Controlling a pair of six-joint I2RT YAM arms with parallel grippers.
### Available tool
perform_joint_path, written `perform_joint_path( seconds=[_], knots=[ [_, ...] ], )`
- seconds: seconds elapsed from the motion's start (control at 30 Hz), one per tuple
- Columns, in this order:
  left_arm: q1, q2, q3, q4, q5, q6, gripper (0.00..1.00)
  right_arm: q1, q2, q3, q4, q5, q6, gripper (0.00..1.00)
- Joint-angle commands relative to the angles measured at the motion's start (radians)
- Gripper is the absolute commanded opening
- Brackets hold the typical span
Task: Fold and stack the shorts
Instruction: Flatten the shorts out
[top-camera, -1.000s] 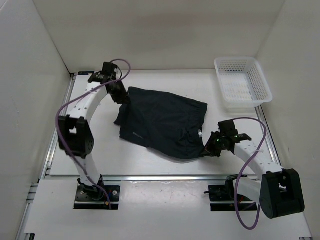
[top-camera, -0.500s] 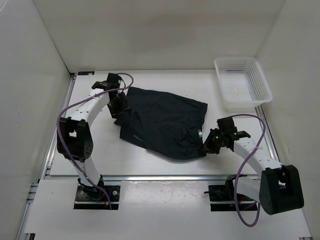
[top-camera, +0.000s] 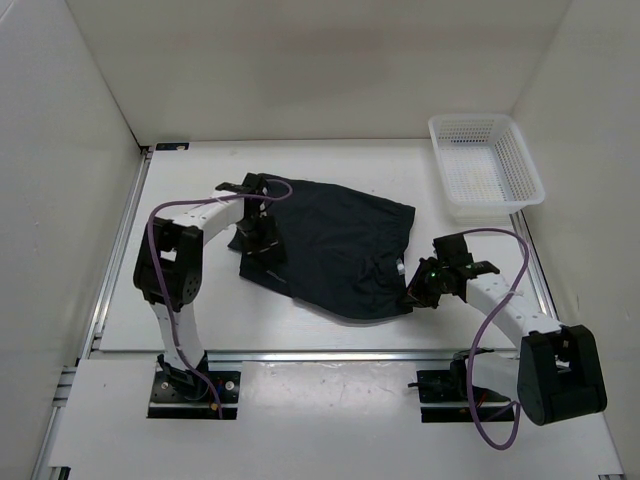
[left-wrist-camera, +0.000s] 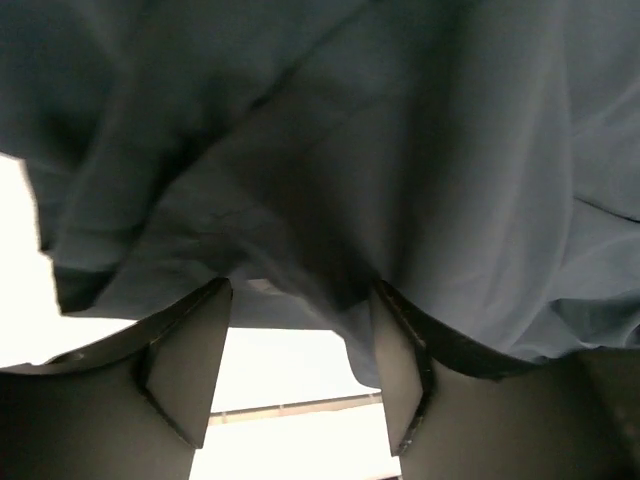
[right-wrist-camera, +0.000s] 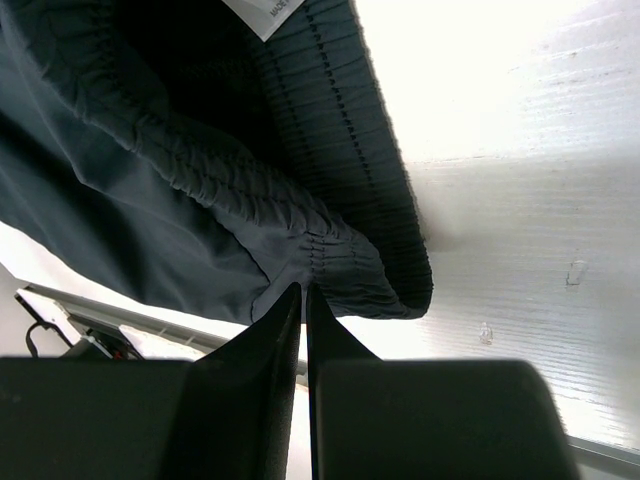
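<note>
- Your left gripper (left-wrist-camera: 302, 298) is released, its fingers standing apart. The shorts (top-camera: 335, 240) hang just ahead of its tips and are not clamped.
- Your right gripper (right-wrist-camera: 305, 292) is clenched, its fingers pressed together with the tips against the gathered waistband. The angle is too close to tell whether any hem is nipped between them.
- The shorts lie rumpled on the table (top-camera: 300, 320), stretched between your two hands, one end at each.
- Progress looks early to me: at most a rough first turn of cloth on the left hand's side, and no tidy fold yet.
- Squaring, folding and stacking remain. The white basket (top-camera: 492, 210) sits well beyond your right hand.
</note>
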Motion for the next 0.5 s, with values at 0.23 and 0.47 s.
perform_joint_path(
  seconds=[0.23,0.47],
  knots=[
    [-0.031,0.000,0.004,0.039,-0.037,-0.042,0.10,0.004,0.010,-0.010,0.019,0.006,-0.020,0.09],
    [-0.031,-0.111,0.029,-0.021,-0.071,-0.020,0.10,0.004,-0.033,0.065,-0.068,0.023,-0.040,0.09]
  ],
)
